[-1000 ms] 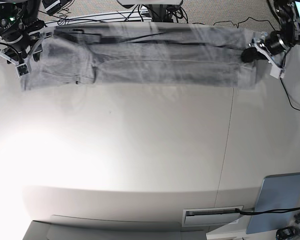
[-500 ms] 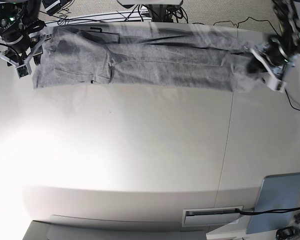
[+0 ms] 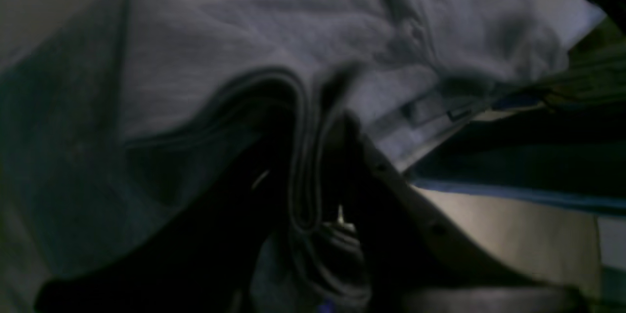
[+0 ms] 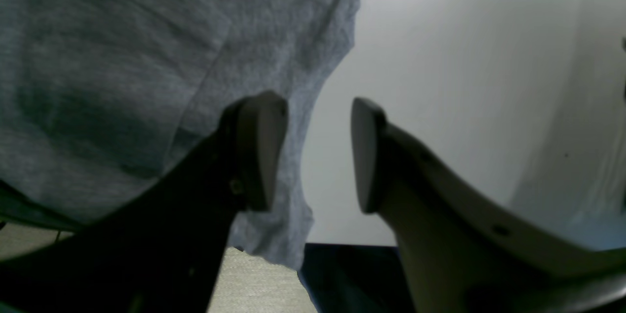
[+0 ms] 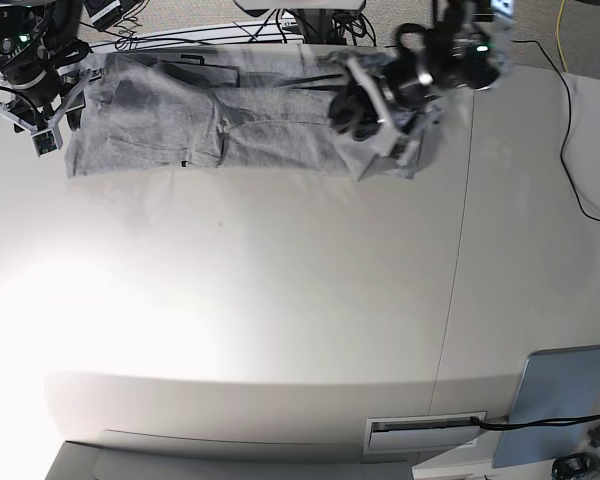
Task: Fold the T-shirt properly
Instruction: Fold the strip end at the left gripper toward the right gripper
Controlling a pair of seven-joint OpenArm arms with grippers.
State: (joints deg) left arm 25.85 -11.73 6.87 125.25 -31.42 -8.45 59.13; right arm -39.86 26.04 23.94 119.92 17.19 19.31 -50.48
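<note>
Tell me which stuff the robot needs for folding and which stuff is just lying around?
For the job:
T-shirt
left gripper, clamped on the shirt's end
right gripper, open beside the shirt

Just lying about:
grey-blue panel
black cable
white slotted box

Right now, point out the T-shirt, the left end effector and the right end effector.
T-shirt (image 5: 270, 140), base view, on the flat grey middle.
Left end effector (image 5: 365, 125), base view, at the tips clamping the shirt's carried end.
Right end effector (image 4: 318, 154), right wrist view, in the gap between its parted fingertips.
</note>
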